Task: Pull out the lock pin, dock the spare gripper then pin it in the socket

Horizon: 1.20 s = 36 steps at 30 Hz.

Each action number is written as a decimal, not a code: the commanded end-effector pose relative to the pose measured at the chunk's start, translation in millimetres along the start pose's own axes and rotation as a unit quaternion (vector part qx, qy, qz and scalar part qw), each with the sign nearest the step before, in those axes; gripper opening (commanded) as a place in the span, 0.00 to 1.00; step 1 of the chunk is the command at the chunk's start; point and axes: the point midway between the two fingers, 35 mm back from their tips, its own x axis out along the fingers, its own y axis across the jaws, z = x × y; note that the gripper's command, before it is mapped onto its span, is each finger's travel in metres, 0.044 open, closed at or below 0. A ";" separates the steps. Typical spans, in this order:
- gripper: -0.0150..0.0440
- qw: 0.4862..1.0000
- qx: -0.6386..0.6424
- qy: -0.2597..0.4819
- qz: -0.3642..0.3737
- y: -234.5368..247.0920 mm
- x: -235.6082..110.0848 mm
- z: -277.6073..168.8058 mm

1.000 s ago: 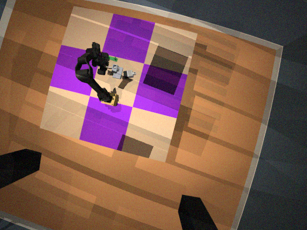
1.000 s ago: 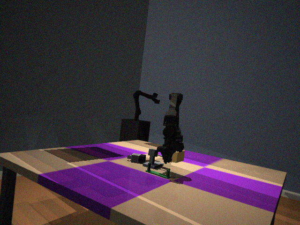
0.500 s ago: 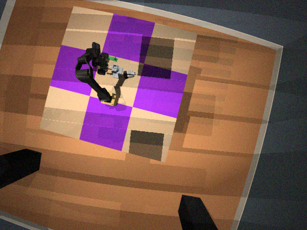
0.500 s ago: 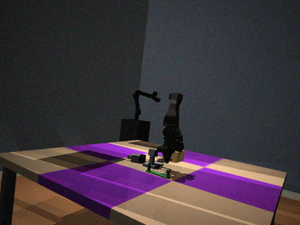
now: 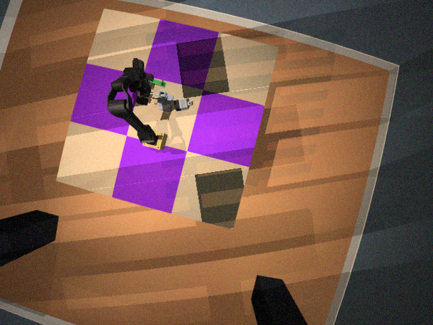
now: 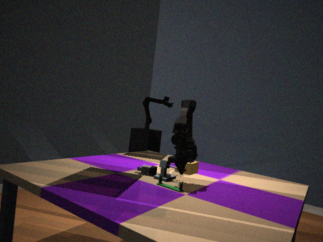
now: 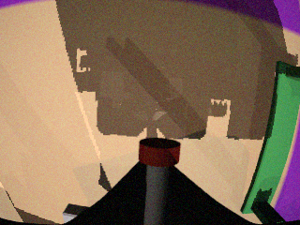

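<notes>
The grey mount stands upright; a corner of it shows at the bottom left of the wrist view. My gripper is shut on the lock pin, just behind its red head. The pin's red head sticks out past the fingers, and its grey shaft runs back towards the mount's post. Whether the pin's far end is still inside the socket cannot be told. The spare gripper lies beside the mount, separate from it, on the side away from my gripper.
A green rack with upright ends lies close beside the mount and my gripper. A yellow block is at my arm's base. Another dark arm stands on a pedestal in the background.
</notes>
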 end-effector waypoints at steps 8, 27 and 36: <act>0.25 1.000 0.001 -0.018 0.000 -2.6 -3.6 9.1; 0.25 1.000 0.000 -0.017 0.002 -3.6 -4.1 22.1; 0.25 1.000 0.001 -0.017 0.003 -3.7 -2.8 29.4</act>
